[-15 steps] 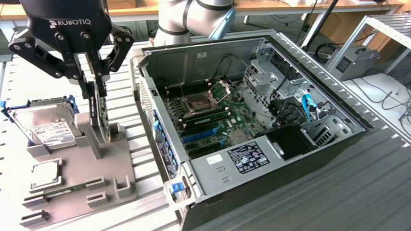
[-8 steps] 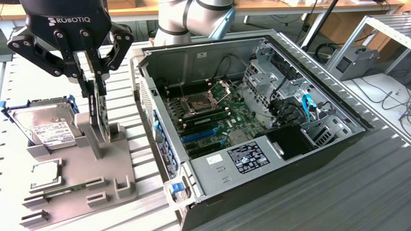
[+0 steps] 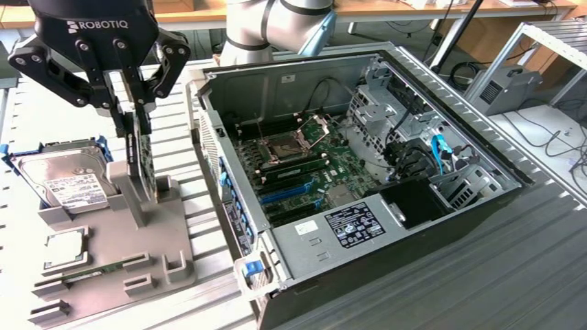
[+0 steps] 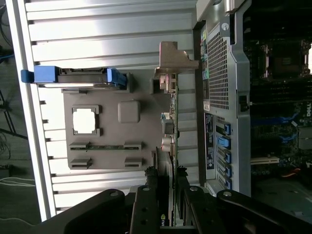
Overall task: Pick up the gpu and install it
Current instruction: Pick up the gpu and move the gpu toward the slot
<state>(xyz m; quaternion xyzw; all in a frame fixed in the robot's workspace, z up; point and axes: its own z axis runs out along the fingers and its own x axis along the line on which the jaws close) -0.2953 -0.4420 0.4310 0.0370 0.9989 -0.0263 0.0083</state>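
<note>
As the pincer (image 3: pixel 136 113) hovers, the gpu (image 3: pixel 144 165) stands upright beneath.

Green gpu (image 4: pixel 175 122) — grey holder (image 4: pixel 146 127)

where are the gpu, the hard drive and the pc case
gpu (image 3: pixel 139 155), exterior view, dark edge of the upright card
hard drive (image 3: pixel 71 184), exterior view, its white label
pc case (image 3: pixel 266 86), exterior view, bare inner wall
</note>
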